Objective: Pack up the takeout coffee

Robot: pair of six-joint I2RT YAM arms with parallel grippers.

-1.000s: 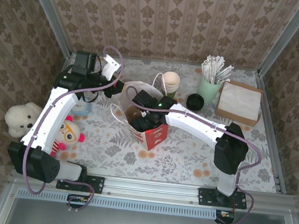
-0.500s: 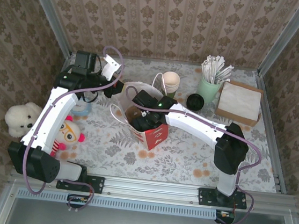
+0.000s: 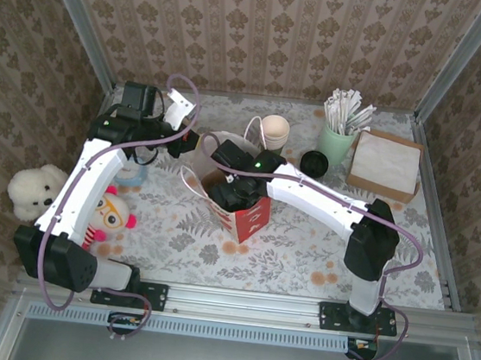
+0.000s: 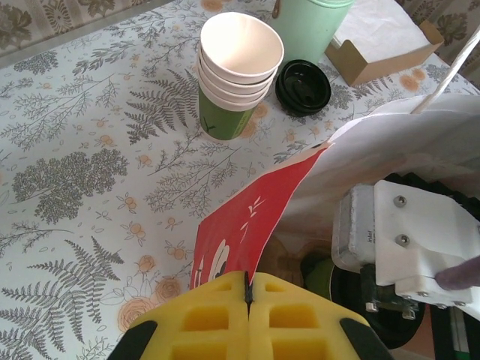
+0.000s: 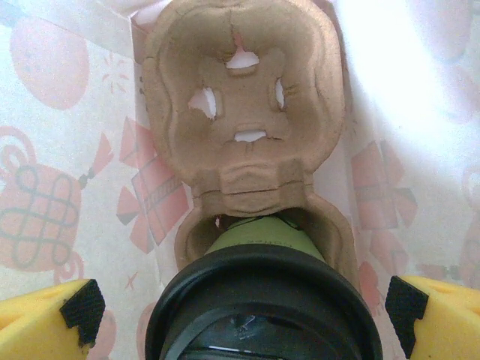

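Observation:
The takeout coffee (image 5: 262,300), a green cup with a black lid, stands in the near slot of a brown pulp carrier (image 5: 240,112) at the bottom of the red-and-white paper bag (image 3: 249,220). My right gripper (image 5: 244,307) reaches down into the bag and is open, with its yellow fingers (image 5: 52,315) standing wide on either side of the lid. My left gripper (image 4: 247,289) is shut on the bag's red rim (image 4: 247,217) and holds the mouth apart. A sliver of the green cup (image 4: 319,274) shows under the right wrist.
A stack of cream-rimmed cups (image 3: 273,134) and a loose black lid (image 3: 314,163) sit just behind the bag. A mint cup of wrapped sticks (image 3: 336,139) and a napkin box (image 3: 386,162) stand at the back right. Plush toys (image 3: 35,191) lie at the left edge.
My right wrist has shifted slightly up and toward the back over the bag. The left gripper keeps its pinch on the rim.

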